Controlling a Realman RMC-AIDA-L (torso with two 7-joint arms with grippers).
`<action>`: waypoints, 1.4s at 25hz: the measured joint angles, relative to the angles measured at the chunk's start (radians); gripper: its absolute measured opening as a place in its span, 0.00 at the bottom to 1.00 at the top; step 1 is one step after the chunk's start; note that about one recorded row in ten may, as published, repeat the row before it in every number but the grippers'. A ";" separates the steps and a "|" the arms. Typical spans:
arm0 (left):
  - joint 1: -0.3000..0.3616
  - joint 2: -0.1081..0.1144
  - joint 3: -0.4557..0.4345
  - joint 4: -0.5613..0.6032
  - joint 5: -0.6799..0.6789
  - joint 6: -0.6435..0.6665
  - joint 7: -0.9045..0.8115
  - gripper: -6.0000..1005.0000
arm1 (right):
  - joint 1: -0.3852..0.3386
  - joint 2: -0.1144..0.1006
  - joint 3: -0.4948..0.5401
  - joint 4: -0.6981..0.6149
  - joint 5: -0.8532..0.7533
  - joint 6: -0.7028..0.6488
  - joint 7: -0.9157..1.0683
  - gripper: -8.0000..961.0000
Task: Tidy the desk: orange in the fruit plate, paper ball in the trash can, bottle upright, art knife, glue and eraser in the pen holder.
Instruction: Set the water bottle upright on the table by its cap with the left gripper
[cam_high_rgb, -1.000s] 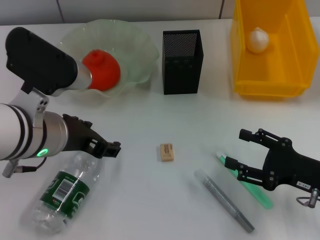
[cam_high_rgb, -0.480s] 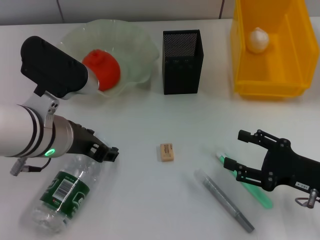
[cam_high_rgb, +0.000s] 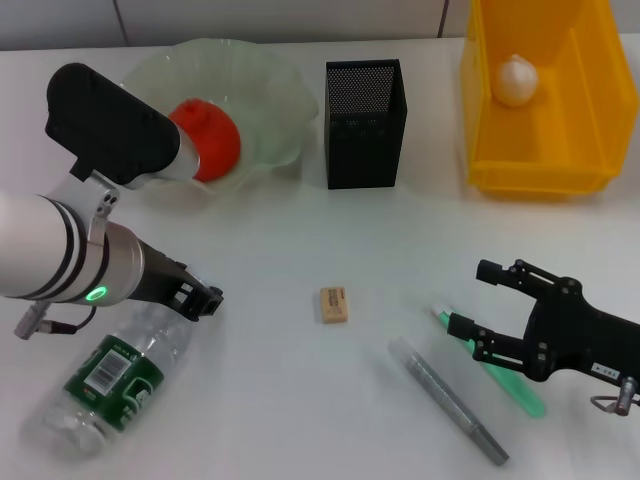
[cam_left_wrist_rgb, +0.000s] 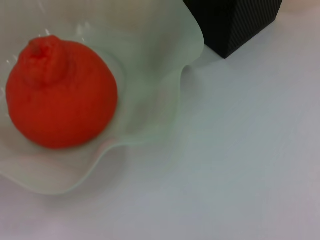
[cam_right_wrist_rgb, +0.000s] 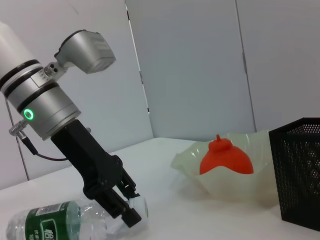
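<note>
Far left on the white counter (cam_high_rgb: 300, 230), the bottle (cam_high_rgb: 105, 375) lies on its side, its long axis running from the near-left corner up toward the middle of the counter; which end carries the cap cannot be told. The left gripper (cam_high_rgb: 200, 298) sits at the bottle's inner end, directly over it. In the right wrist view the fingers (cam_right_wrist_rgb: 127, 212) press against the clear plastic there, but whether they are closed on it cannot be told. The left arm is plainly the nearer arm to the bottle.

Behind, the orange (cam_high_rgb: 205, 140) rests in the fruit plate (cam_high_rgb: 270, 90). The pen holder (cam_high_rgb: 365, 122) stands upright at centre rear. In front of it the eraser (cam_high_rgb: 334, 304) lies flat, alone, with bare counter all round.

Further right lie a grey pen-like tool (cam_high_rgb: 445, 398) and a green one (cam_high_rgb: 505, 378), both aslant. The right gripper (cam_high_rgb: 478, 305) hovers beside the green tool, fingers spread wide and empty. At right rear, the paper ball (cam_high_rgb: 517, 80) sits in the trash can (cam_high_rgb: 580, 160).
</note>
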 joint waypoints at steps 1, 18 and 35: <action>0.000 0.000 0.000 0.000 0.000 0.000 0.000 0.45 | 0.000 0.000 0.000 0.000 0.000 0.000 0.000 0.83; 0.193 0.007 -0.402 -0.121 -0.804 -0.161 1.012 0.45 | 0.012 -0.003 0.006 -0.008 0.005 -0.011 0.058 0.83; 0.198 0.009 -0.654 -0.386 -1.194 0.022 1.429 0.45 | 0.032 -0.002 0.005 -0.023 0.005 -0.038 0.094 0.83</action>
